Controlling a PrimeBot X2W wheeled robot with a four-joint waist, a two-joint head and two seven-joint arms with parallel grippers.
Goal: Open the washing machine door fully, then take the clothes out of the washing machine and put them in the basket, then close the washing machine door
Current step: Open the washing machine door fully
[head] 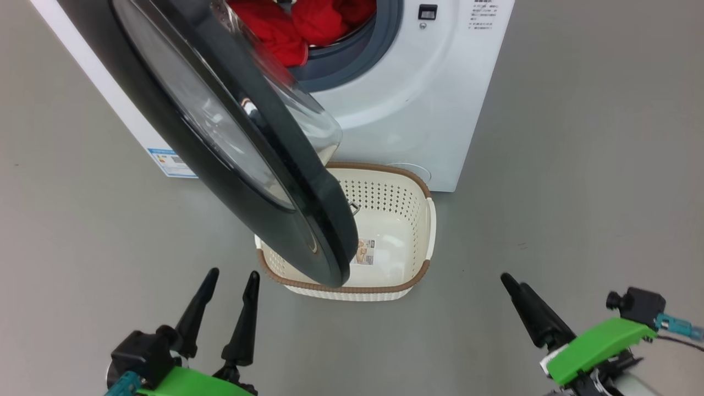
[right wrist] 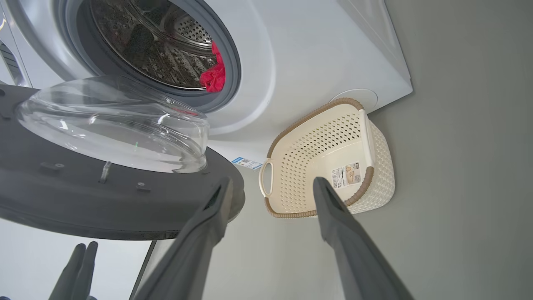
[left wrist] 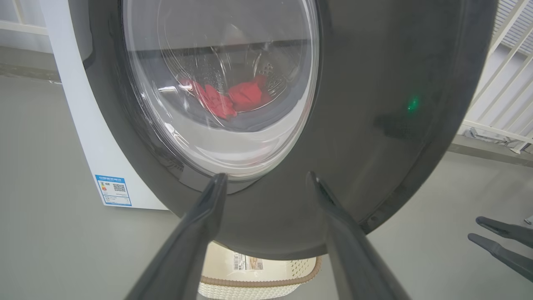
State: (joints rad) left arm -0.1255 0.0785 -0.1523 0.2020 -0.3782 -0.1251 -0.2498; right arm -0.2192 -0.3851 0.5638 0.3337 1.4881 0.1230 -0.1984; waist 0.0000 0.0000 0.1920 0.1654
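Observation:
The washing machine (head: 418, 110) stands at the top of the head view, and its door (head: 324, 220) is swung out partway toward me, overhanging the basket (head: 385, 193). Red clothes (head: 297, 27) lie in the drum. My left gripper (head: 232, 274) is open and empty, low on the left, just short of the door's outer face (left wrist: 374, 125). The clothes (left wrist: 233, 98) show through its glass. My right gripper (head: 512, 281) is open and empty at the lower right, apart from the basket (right wrist: 381, 166). Its wrist view shows the door's inner side (right wrist: 104, 208) and the clothes (right wrist: 213, 75).
Grey floor lies all around. A blue label (head: 170, 162) marks the machine's left side near the floor. White railing (left wrist: 508, 62) stands far right in the left wrist view. The door's lower edge hangs over the basket's left half.

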